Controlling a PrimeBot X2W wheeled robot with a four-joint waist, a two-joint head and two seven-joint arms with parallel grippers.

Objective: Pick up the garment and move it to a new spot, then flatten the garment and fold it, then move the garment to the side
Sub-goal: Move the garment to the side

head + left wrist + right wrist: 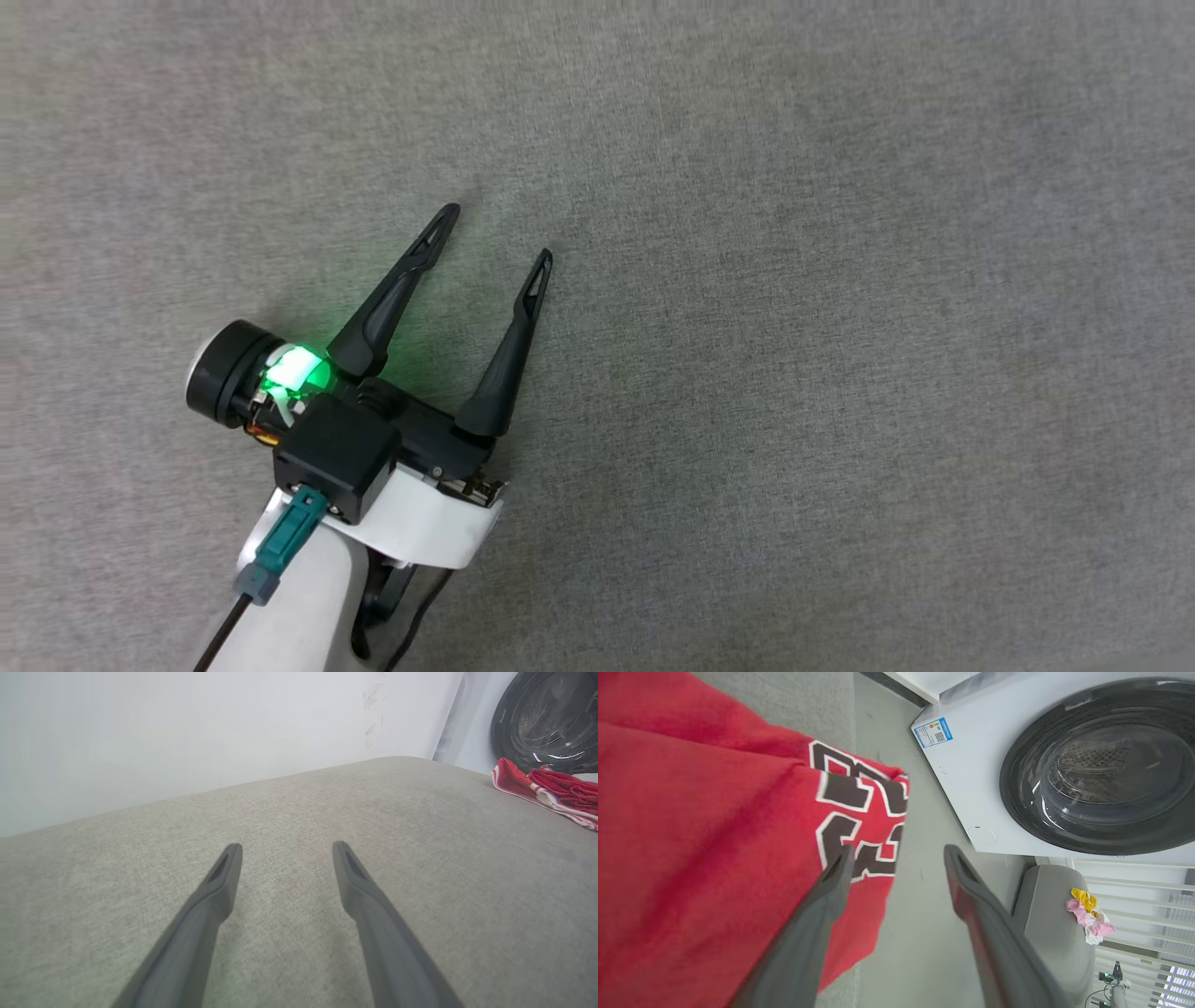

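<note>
The left gripper (496, 235) sits toward 8 o'clock in the head view, its two dark fingers spread wide and pointing to about 1 o'clock over the bare grey fabric surface (840, 280), with nothing between them. A green light glows at its wrist. In the left wrist view the same gripper (287, 850) is low over the surface, and the red garment (551, 788) lies bunched at about 2 o'clock, well apart from it, near the surface's far edge and in front of the washing machine's dark door (546, 718). The right gripper (899, 853) is parted too and grips nothing; floor and the garment's edge show in its gap. The garment (714, 835) spreads from 9 o'clock to just beside that gripper's left finger, its black, white-edged numerals facing up. The white washing machine (1064, 765) stands at 2 o'clock, and a grey seat (1045, 914) carrying small yellow and pink cloths (1087, 914) stands at 4 o'clock.
</note>
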